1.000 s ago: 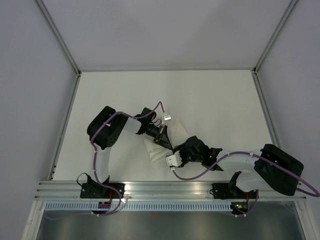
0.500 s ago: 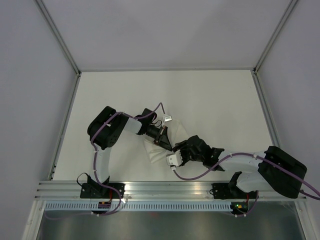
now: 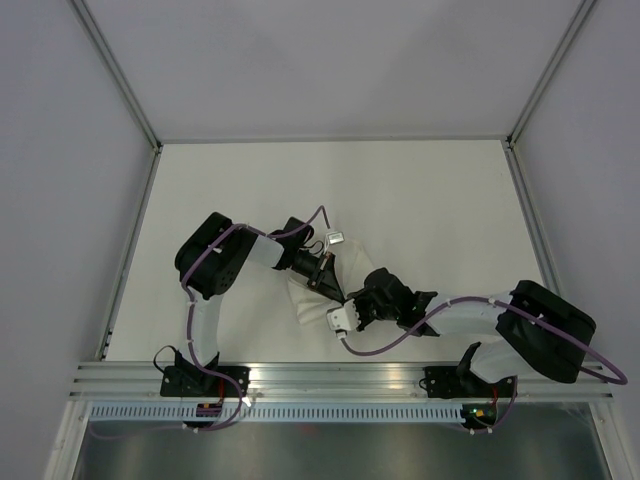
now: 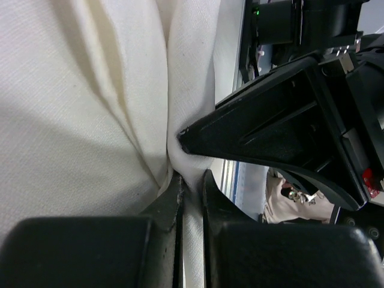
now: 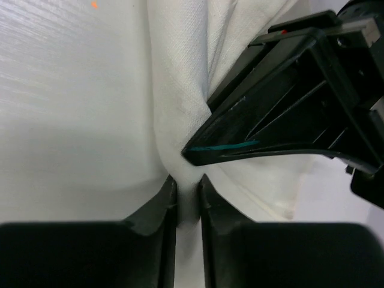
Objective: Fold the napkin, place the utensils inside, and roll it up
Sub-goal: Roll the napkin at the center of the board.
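The white napkin point(image 3: 318, 303) lies bunched at the table's near middle, mostly hidden under both grippers. My left gripper point(image 3: 334, 287) is shut on a fold of the napkin point(image 4: 193, 108); its black fingers point(image 4: 168, 201) pinch the cloth. My right gripper point(image 3: 350, 297) faces it, tip to tip, and is shut on the same bunched cloth point(image 5: 180, 90), with its fingers point(image 5: 161, 201) pinching a ridge. Each wrist view shows the other gripper's black jaws just beyond the pinch. No utensils are in view.
The off-white table point(image 3: 430, 200) is bounded by an aluminium frame, with a rail point(image 3: 340, 372) along the near edge. Purple cables run along both arms.
My right arm has shifted slightly left toward the left gripper, its elbow drawing in. My left gripper has stayed in place on the napkin.
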### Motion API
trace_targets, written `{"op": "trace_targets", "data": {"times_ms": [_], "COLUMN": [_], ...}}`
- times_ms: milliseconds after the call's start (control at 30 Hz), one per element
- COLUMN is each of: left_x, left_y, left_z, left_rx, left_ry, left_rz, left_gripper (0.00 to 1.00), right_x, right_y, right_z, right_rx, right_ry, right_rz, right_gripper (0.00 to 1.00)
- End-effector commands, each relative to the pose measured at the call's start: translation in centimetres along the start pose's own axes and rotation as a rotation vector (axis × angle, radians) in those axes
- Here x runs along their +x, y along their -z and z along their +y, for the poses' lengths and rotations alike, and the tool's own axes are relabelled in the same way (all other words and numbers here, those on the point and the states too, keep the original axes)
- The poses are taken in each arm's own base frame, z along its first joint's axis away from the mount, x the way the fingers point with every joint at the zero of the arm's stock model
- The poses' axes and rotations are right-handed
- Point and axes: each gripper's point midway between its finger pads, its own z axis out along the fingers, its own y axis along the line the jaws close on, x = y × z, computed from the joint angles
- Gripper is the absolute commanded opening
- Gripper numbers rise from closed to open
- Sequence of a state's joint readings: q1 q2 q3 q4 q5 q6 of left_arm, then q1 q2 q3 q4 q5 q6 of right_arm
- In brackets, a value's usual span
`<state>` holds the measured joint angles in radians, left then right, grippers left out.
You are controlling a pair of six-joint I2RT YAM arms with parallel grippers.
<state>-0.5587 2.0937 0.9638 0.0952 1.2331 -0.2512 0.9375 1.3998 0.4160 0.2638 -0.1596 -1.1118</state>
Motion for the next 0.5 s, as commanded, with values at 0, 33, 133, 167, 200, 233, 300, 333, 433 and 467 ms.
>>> {"op": "trace_targets", "data": {"times_ms": [0, 33, 133, 167, 200, 233, 300, 333, 433, 467], "left_x": [2.2, 2.1, 1.1, 0.8, 0.1, -0.2, -1.0, -1.8, -4.0, -4.6], "left_y": [-0.4, -0.4, 0.2, 0.3, 0.7, 0.9, 1.3, 1.7, 2.9, 3.3], "left_z": [3.7, 3.5, 3.3, 3.2, 2.6, 2.4, 1.9, 0.9, -0.2, -0.2], "left_rx": [-0.149, -0.153, -0.198, -0.208, -0.221, -0.232, -0.247, -0.248, -0.295, -0.323], "left_ry": [0.030, 0.023, -0.022, -0.036, -0.062, -0.072, -0.086, -0.123, -0.182, -0.182], "left_rz": [0.033, 0.030, 0.008, 0.001, -0.018, -0.027, -0.053, -0.077, -0.153, -0.180], "left_gripper": [0.02, 0.02, 0.07, 0.08, 0.11, 0.13, 0.18, 0.20, 0.22, 0.22], "right_x": [-0.1, 0.1, 0.5, 0.6, 0.6, 0.6, 0.6, 0.8, 0.9, 1.0], "right_y": [-0.6, -0.7, -0.6, -0.5, -0.3, 0.0, 0.4, 0.6, 1.0, 1.1], "right_z": [0.4, 0.9, 1.9, 2.1, 2.6, 3.1, 3.4, 3.8, 4.4, 4.5], "right_rx": [-0.059, -0.095, -0.186, -0.202, -0.230, -0.263, -0.292, -0.323, -0.398, -0.418], "right_ry": [-0.018, -0.025, -0.040, -0.041, -0.042, -0.051, -0.065, -0.079, -0.107, -0.128], "right_rz": [0.007, 0.020, 0.056, 0.060, 0.065, 0.067, 0.071, 0.084, 0.108, 0.102], "right_gripper": [0.15, 0.14, 0.11, 0.11, 0.11, 0.11, 0.11, 0.11, 0.11, 0.11]}}
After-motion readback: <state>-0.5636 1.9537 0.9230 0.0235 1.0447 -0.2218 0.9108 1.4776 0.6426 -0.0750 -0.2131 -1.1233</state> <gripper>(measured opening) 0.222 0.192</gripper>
